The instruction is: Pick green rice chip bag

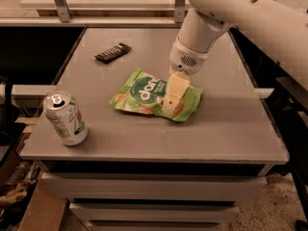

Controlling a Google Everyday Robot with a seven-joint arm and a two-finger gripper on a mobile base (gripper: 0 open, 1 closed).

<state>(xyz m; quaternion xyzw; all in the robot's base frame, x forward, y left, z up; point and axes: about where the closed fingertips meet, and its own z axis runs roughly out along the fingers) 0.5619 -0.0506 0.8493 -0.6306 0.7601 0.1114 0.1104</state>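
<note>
The green rice chip bag [144, 94] lies flat in the middle of the grey table [231, 129], its dark green circle with white lettering facing up. My gripper [172, 99] hangs from the white arm [202, 32] and points down onto the right half of the bag, covering part of it. Its cream tip is at the bag's surface; I cannot tell whether it touches.
A white-and-green drink can [65, 118] stands near the table's front left corner. A small dark snack-bar wrapper [112, 52] lies at the back left. Metal frame posts [60, 1] rise behind the table. Drawers sit below the tabletop.
</note>
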